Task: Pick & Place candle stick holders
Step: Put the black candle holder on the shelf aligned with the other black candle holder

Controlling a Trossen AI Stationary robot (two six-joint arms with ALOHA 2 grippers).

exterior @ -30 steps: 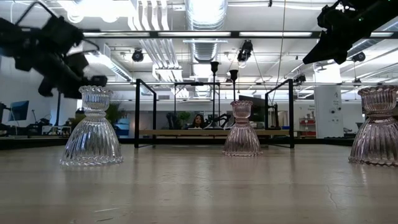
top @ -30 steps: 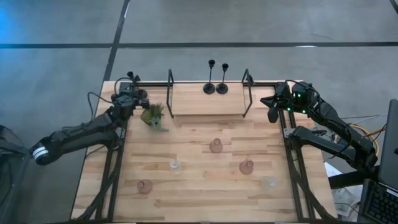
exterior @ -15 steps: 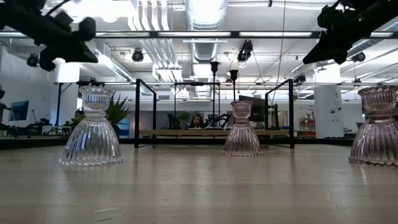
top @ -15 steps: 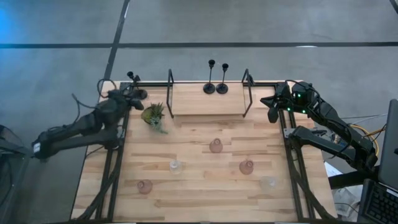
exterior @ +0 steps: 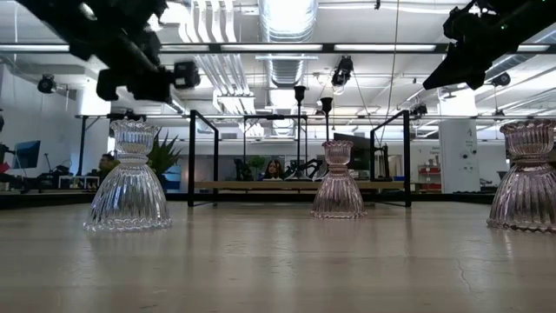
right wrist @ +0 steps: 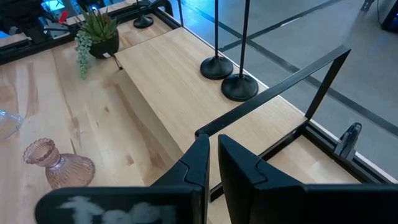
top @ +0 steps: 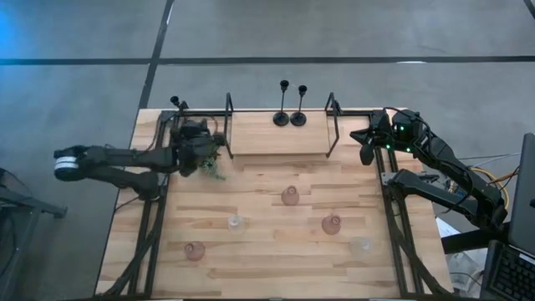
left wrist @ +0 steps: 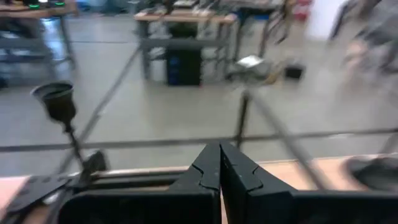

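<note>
**Candle stick holders: line up on the stray black one before closing in**

The candle stick holders are scattered. Two slim black stemmed ones [top: 290, 117] stand side by side on the raised shelf [top: 276, 138] at the far edge of the table. A third black holder [top: 175, 103] stands at the far left corner, outside the shelf's frame. The squat glass ones sit on the open table [top: 251, 259]: pink near the middle [top: 290, 196], pink to the right [top: 331, 224], pink at the near left [top: 195, 250], and two clear [top: 236, 222] [top: 361, 245].

Your left gripper [top: 201, 146] hovers just beside the small green plant [top: 211, 165], near that corner holder. Its fingers are pressed together and carry nothing, as the wrist view shows [left wrist: 219, 174]. The right gripper [top: 365, 144] waits at the shelf's right end, almost closed and empty [right wrist: 211, 163].

If the corner holder is your target, you will need to spread the fingers first. Approach the stem [left wrist: 67, 124] low down, above the base; a tall, thin piece like this probably tips easily when nudged high. Keep clear of the plant and the shelf's black frame [top: 228, 125] as you swing across.
</note>
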